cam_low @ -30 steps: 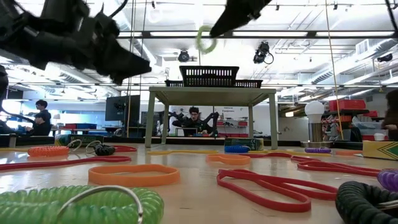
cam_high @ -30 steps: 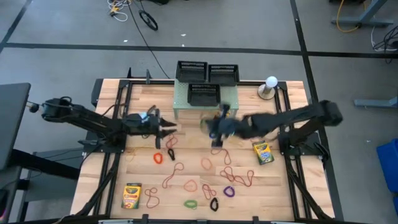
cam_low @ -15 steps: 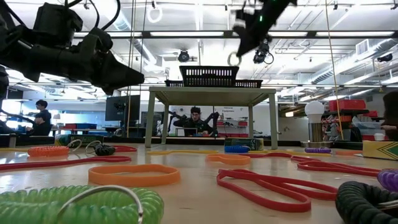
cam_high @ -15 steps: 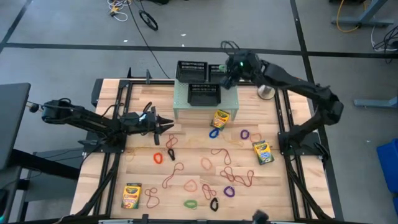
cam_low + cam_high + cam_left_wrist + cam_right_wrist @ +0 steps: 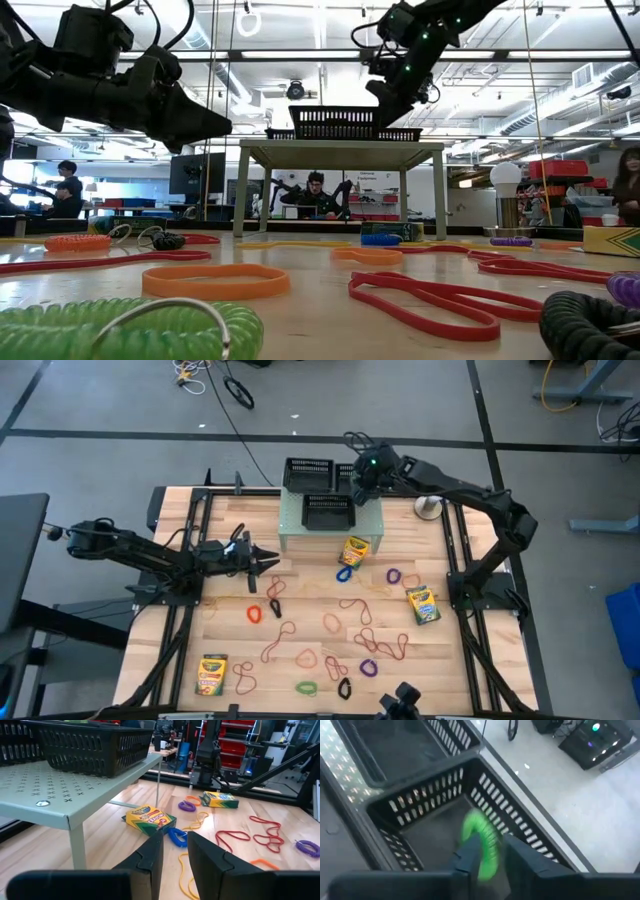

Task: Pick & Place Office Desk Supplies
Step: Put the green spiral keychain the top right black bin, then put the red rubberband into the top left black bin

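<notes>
A green coil band (image 5: 481,846) is seen between the fingers of the right gripper (image 5: 362,472), just above the floor of a black mesh tray (image 5: 515,836); whether it is clamped or already let go cannot be told. That tray (image 5: 360,476) sits at 12 o'clock on the pale green riser, beside a second tray (image 5: 306,471), with a third (image 5: 328,511) in front of them.

At the riser's 5 o'clock foot a crayon box (image 5: 354,549) lies flat, touching a blue band (image 5: 344,572). A second box (image 5: 423,604) lies at 3 o'clock, a third (image 5: 211,673) at 7 o'clock. Loose bands are scattered over the middle and 6 o'clock part of the desk: an orange one (image 5: 254,614), a black one (image 5: 274,604), a red one (image 5: 392,647), a purple one (image 5: 368,668) and a green one (image 5: 307,686) among them.

The left gripper (image 5: 268,563) is held at 9 o'clock, above the desk, its fingers (image 5: 150,859) parted by a narrow gap with nothing between them. It points toward the first box (image 5: 149,819) and the blue band (image 5: 177,837).

A white lamp (image 5: 434,499) stands at 1 o'clock. People (image 5: 316,194) are seated in the room beyond.
</notes>
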Motion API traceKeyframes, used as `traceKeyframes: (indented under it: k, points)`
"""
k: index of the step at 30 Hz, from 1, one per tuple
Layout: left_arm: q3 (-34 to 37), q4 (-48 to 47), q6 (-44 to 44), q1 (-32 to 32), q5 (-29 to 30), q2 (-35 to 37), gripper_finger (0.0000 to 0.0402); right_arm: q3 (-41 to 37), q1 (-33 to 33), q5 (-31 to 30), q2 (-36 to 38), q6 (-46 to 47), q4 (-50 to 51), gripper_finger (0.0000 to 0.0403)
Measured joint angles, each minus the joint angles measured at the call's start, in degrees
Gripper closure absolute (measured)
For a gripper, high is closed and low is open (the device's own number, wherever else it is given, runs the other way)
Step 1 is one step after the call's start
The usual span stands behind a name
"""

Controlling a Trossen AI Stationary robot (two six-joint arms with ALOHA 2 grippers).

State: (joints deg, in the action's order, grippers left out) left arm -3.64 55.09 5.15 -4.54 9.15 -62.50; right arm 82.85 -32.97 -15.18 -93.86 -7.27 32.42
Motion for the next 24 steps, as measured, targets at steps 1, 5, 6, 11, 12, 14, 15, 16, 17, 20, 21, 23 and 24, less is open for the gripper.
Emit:
traceKeyframes:
  k: [1,5,6,11,12,14,15,16,17,20,21,23,24]
  points:
    - [0.00,0.00,0.00,0.02,-0.06,0.00,0.0308,0.00,0.15,-0.63,0.01,0.28,0.00,0.0287]
    - [0.00,-0.02,-0.44,0.02,-0.16,0.00,0.0308,0.00,0.55,-3.63,0.44,0.62,0.00,0.0245]
    - [0.00,-0.02,-0.40,0.02,-0.15,0.00,0.0308,0.00,0.71,-4.43,0.60,0.61,0.12,0.0238]
    - [0.00,-1.05,-0.23,0.02,-0.16,0.00,0.0308,0.00,4.35,-6.13,4.50,0.30,1.67,0.0244]
    - [0.00,-1.60,-0.27,0.02,-0.16,0.00,0.0308,0.00,5.55,-6.27,5.83,-0.19,1.93,0.0253]
    - [0.00,-2.45,-0.24,0.02,-0.16,0.00,0.0308,0.00,8.11,-6.53,8.80,-0.78,3.47,0.0277]
    - [0.00,-3.01,0.12,0.02,-0.16,0.00,0.0308,0.00,9.66,-7.05,10.25,-0.74,4.28,0.0291]
    - [0.00,-3.67,0.46,0.02,-0.16,0.00,0.0308,0.00,11.08,-7.17,11.67,-0.43,5.29,0.0305]
    - [0.00,-4.09,1.14,0.02,-0.18,0.00,0.0308,0.00,12.45,-7.17,12.89,0.26,6.80,0.0321]
    - [-0.02,-3.82,3.42,0.02,-1.41,0.00,0.0308,-2.89,16.84,-7.14,16.42,3.24,8.05,0.0367]
    - [-0.03,-3.61,3.87,0.02,-1.94,0.00,0.0308,-4.89,18.37,-7.15,17.55,3.96,7.68,0.0382]
    - [-0.09,-3.41,4.31,0.02,-2.32,0.00,0.0308,-10.01,21.44,-7.16,19.63,5.39,4.90,0.0396]
    - [-0.09,-3.43,4.33,0.02,-2.34,0.00,0.0308,-12.94,23.00,-7.19,20.73,6.22,2.88,0.0395]
